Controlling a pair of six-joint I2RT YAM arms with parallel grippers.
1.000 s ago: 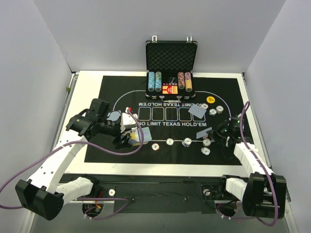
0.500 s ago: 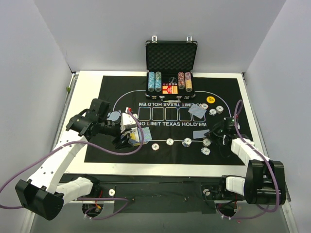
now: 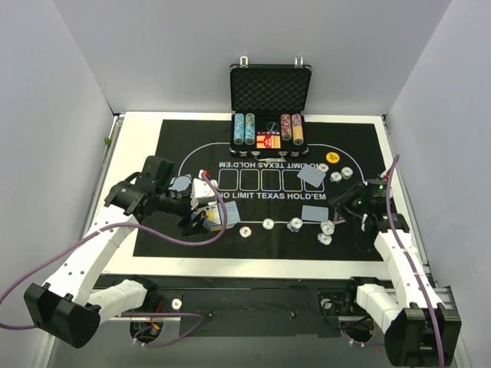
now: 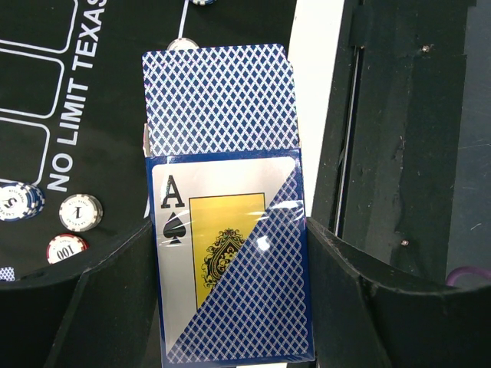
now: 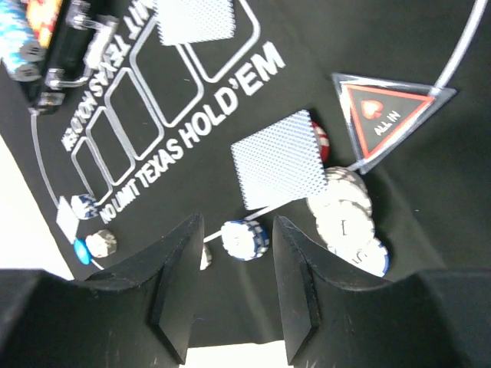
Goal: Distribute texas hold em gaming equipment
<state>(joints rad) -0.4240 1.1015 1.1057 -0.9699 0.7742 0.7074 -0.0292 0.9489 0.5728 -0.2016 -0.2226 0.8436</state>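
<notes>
Deck box [image 4: 230, 261]: ace-of-spades front, blue-backed cards [image 4: 219, 100] protruding from open top. Loose card [image 5: 278, 159] face down on mat [image 5: 430, 192], just beside white chip pile [image 5: 347, 222]; red chip [image 5: 321, 138] peeking from behind it. Second card [image 3: 313, 177] farther back, face down. Yellow button [image 3: 332, 157] lying flat.

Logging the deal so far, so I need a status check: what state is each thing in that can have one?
case: open, lid raised.
card box: open at the top.
protruding card: face down, partly out of the card box.
left gripper: shut on the card box.
right gripper: open, empty.
near card: face down on the mat.
far card: face down on the mat.
</notes>
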